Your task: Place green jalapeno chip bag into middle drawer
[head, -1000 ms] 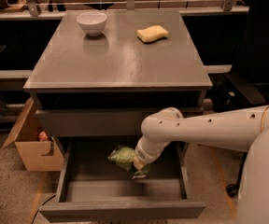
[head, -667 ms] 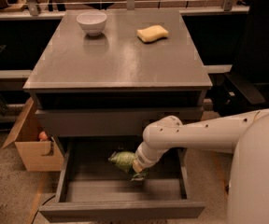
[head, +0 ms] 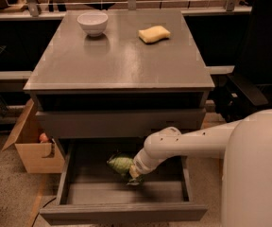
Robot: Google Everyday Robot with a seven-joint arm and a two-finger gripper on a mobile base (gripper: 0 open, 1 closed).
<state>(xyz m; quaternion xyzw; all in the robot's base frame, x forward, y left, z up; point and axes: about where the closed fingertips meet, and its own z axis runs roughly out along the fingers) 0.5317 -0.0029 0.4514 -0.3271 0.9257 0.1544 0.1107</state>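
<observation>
The green jalapeno chip bag (head: 121, 163) is already down inside the open middle drawer (head: 93, 194), against my gripper (head: 135, 176). I am gripping it. What remains is releasing it and pulling clear.

On the table (head: 117, 63), a white bowl (head: 92, 22) sits near the back-left corner and a yellow sponge (head: 154, 33) toward the back edge. A cardboard box (head: 32, 148) stands to the left and a dark chair (head: 254, 79) to the right.
</observation>
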